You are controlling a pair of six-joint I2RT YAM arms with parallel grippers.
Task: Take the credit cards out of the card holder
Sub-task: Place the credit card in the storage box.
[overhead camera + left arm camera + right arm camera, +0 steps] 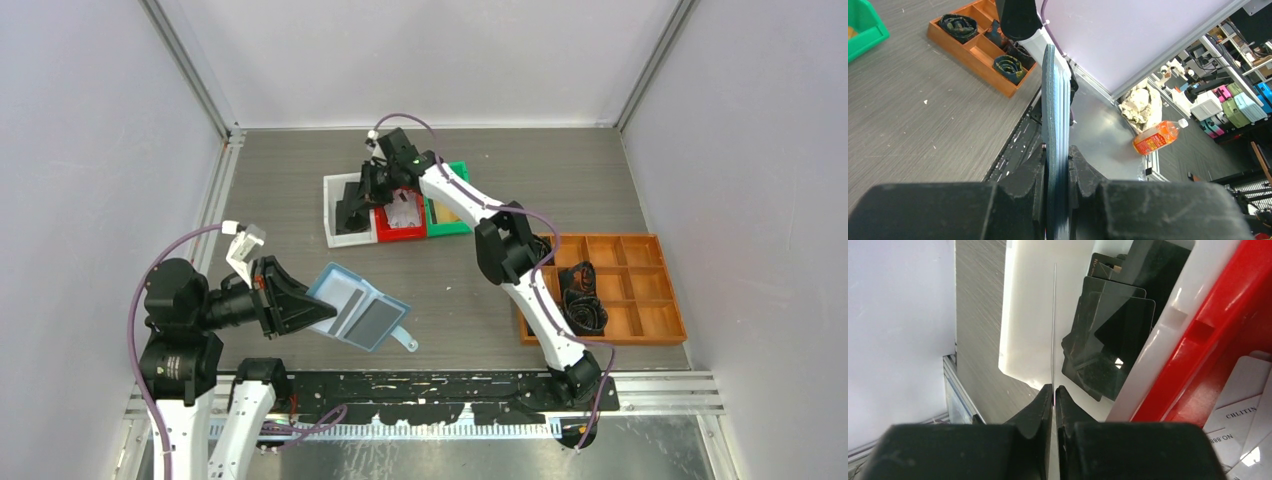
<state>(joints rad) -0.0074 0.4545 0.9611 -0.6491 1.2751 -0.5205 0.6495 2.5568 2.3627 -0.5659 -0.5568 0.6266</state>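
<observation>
**STATUS: CARD HOLDER CLAMPED IN LEFT GRIPPER; ONE CARD PINCHED IN RIGHT GRIPPER AT WHITE BIN**

Hidden or unclear: the card (1053,315) in the right gripper (1054,390) shows only as a thin edge-on line in the right wrist view; its colour and face cannot be told. The right fingers are closed on the near end of that card. In the top view the wrist body masks the fingertips.

The card holder (360,315) is above the front left of the table. In the left wrist view it is seen edge-on, so its slots cannot be read there. In the top view it is open, light blue inside, with grey panels; whether these are cards or lining cannot be settled. Its snap tab (405,340) projects from the near right corner. The left gripper (1055,160) is clamped on the holder's left edge; the holder's far edge is clear of the table.

Edges and room: the held card stands over the left part of the white bin (1023,315), just beside a loose pile of black cards (1113,335) in that bin. The red bin (1208,315) adjoins the white bin and holds pale cards (1243,410), cut off by the frame edge. The green bin (455,195) touches the red bin on its other side.

A wooden compartment tray (655,290) holding rolled-up dark cloth items sits at the right, close beside the right arm. Grey tabletop (450,290) shows between the holder and the bins, and between the holder and the tray.
</observation>
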